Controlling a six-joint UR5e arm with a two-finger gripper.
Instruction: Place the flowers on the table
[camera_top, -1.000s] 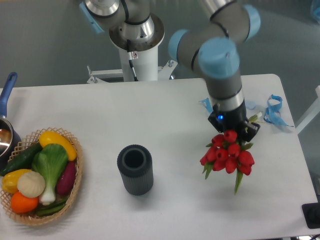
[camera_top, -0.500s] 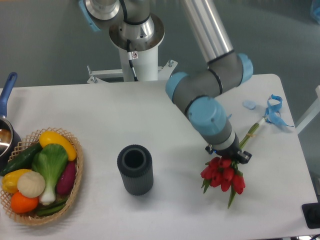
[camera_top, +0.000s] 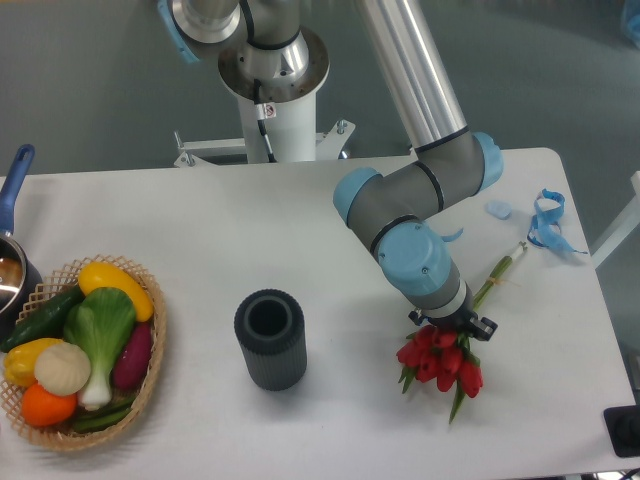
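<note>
Tulips first: the flowers (camera_top: 441, 360) lie low near the right front of the worktop (camera_top: 300, 230), stems angled toward the blue ribbon (camera_top: 545, 220). Your gripper (camera_top: 452, 327) sits over the bunch just above the blooms; its fingers still clamp the stems. Lifting away before letting go could drag the bunch. Contact with the worktop is unclear.

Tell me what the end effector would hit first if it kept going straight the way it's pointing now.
The end effector points down, with the flowers at its tip; most likely the white table under the blooms comes first, though height is unclear from this view.
</note>
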